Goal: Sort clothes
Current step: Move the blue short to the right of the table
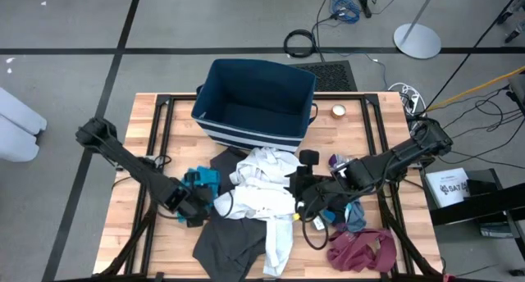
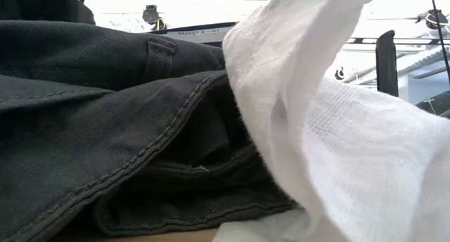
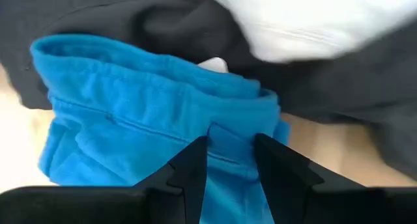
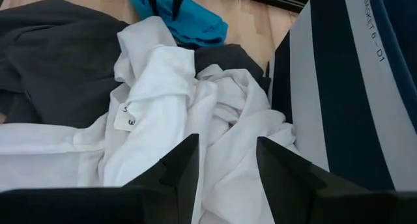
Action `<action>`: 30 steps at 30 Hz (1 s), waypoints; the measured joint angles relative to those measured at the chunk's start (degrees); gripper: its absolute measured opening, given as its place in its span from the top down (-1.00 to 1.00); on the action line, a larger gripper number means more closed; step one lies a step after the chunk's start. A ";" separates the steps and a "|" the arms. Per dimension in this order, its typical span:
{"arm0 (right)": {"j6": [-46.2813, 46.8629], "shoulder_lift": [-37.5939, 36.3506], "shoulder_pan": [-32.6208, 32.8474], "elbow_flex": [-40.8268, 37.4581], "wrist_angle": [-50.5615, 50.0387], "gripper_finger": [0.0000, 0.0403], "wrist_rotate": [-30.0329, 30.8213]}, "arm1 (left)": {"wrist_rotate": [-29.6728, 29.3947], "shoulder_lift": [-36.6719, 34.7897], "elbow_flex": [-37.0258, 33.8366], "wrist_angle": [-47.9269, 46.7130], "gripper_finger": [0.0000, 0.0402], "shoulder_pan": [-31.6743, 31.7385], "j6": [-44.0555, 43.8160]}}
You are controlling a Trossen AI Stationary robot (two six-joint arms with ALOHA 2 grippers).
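Sorting barely begun: bin (image 1: 256, 102) looks empty, clothes heaped on table (image 1: 156, 110) (white top (image 1: 262, 188), grey garment (image 1: 230, 245), maroon top (image 1: 361, 249)). Left pincer (image 3: 229, 149) part open above bright blue garment (image 3: 130, 126). Right pincer (image 4: 225, 152) spread above white top, holding nothing.

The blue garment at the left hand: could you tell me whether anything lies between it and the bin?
Yes. The left hand has its fingers apart over the blue garment. Between it and the bin lies an edge of the dark grey garment, with the white garment beside it. Both lie low, so lifting should clear them.
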 joint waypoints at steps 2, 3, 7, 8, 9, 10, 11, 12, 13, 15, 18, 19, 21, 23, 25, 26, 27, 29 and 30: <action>0.01 0.00 0.00 0.00 0.04 0.31 0.00 | -0.37 1.35 0.00 -0.01 0.31 0.45 -0.03; 0.02 0.00 0.00 0.00 0.11 0.31 0.00 | -0.37 2.00 0.00 0.09 0.31 0.64 -0.06; 0.02 0.00 0.00 0.00 0.68 0.31 0.00 | 0.79 4.55 0.00 1.88 0.31 1.10 0.15; 0.02 -0.02 0.00 0.00 0.72 0.31 0.00 | 1.27 5.26 0.00 2.56 0.31 1.20 0.94; 0.02 -0.02 0.00 0.00 0.74 0.31 0.02 | 1.70 6.18 0.00 3.14 0.31 1.22 1.16; 0.02 -0.02 0.00 0.00 0.76 0.31 0.00 | 1.78 7.05 0.00 3.50 0.31 1.32 1.18; 0.02 -0.02 0.00 0.00 0.76 0.31 0.00 | 2.04 7.95 0.01 3.66 0.32 1.47 1.16; 0.03 -0.02 0.00 0.00 0.81 0.31 0.01 | 2.35 8.93 0.06 3.73 0.34 1.64 1.12; 0.04 -0.02 0.00 0.00 0.91 0.31 0.00 | 2.64 9.82 0.17 3.77 0.38 1.79 1.11; 0.04 -0.02 0.00 0.00 1.03 0.31 0.00 | 2.82 11.43 0.26 3.89 0.49 1.86 1.05; 0.04 -0.02 0.00 0.00 1.01 0.31 0.00 | 2.85 12.97 0.26 4.27 0.77 1.84 1.18; 0.04 -0.02 0.00 0.00 1.01 0.31 0.02 | 2.93 13.17 0.27 4.27 0.87 1.84 1.14; 0.04 -0.02 -0.02 0.00 1.01 0.31 0.02 | 2.97 13.14 0.26 4.21 0.94 1.83 1.12; 0.04 -0.02 -0.02 0.00 1.01 0.31 0.02 | 2.93 12.55 0.50 3.84 0.94 1.82 1.08; 0.04 -0.02 -0.01 0.00 1.01 0.31 0.02 | 2.60 11.42 1.67 1.46 0.97 1.75 1.05; 0.04 -0.02 -0.02 0.00 0.98 0.31 0.02 | 2.47 10.96 2.51 -0.26 0.97 1.74 1.02; 0.04 -0.02 0.00 0.00 0.96 0.31 0.02 | 1.45 10.11 3.45 -2.83 0.97 1.61 1.00; 0.04 -0.02 0.00 0.00 0.96 0.31 0.04 | -1.06 7.68 6.15 -7.40 0.98 1.14 0.96; 0.05 -0.02 0.00 0.00 0.96 0.31 0.03 | -1.95 6.54 7.57 -9.12 0.98 1.00 0.93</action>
